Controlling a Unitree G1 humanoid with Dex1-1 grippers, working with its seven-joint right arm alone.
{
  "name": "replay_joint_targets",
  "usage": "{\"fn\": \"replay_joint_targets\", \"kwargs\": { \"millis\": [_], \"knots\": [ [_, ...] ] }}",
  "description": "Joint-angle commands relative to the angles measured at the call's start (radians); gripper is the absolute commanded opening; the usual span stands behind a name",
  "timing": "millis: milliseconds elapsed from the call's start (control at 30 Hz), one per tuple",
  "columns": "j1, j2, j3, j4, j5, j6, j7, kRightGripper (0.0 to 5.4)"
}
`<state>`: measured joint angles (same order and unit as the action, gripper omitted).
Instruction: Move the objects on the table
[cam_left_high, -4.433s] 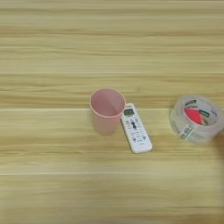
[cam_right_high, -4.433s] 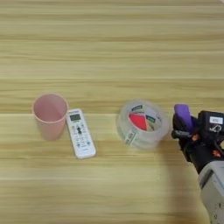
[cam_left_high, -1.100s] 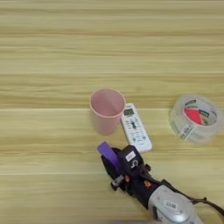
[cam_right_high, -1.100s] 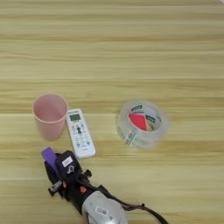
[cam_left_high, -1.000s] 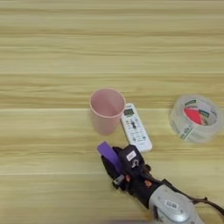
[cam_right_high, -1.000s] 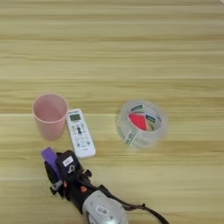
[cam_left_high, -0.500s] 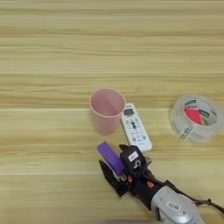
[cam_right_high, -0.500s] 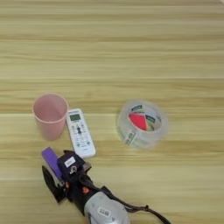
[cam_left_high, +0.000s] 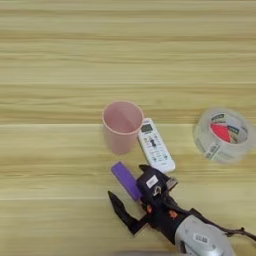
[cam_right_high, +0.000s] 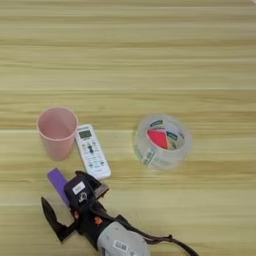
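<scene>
Purple block (cam_left_high: 125, 180) lies flat on the table (cam_left_high: 60, 60), just near of the pink cup (cam_left_high: 121, 125) and left of the remote (cam_left_high: 155, 151). Right gripper (cam_left_high: 134, 199) spread wide, holding nothing, one finger beside the block. Judgement: lift straight away, avoid nudging it toward the cup. Tape roll (cam_left_high: 223, 135) sits well right.

A rounded silver metal forearm (cam_left_high: 200, 239) carries a small white label with dark print; a thin black cable (cam_left_high: 235, 232) trails off it. Ahead sits a black two-fingered gripper (cam_left_high: 131, 192) with orange accents and a white sticker on its boxy head
</scene>
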<state>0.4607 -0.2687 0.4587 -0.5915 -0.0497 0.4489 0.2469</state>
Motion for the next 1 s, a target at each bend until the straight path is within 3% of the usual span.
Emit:
{"fn": "replay_joint_targets", "kwargs": {
  "millis": [33, 433, 733, 1000],
  "knots": [
    [-0.012, 0.004, -0.015, -0.075, 0.000, -0.021, -0.007, 5.39],
    [0.009, -0.015, -0.048, -0.254, 0.017, 0.051, -0.002, 5.39],
    [0.020, -0.026, -0.178, -0.334, 0.069, 0.094, 0.007, 5.39],
    [0.004, -0.041, -0.387, -0.373, 0.142, 0.126, 0.032, 5.39]
  ]
}}
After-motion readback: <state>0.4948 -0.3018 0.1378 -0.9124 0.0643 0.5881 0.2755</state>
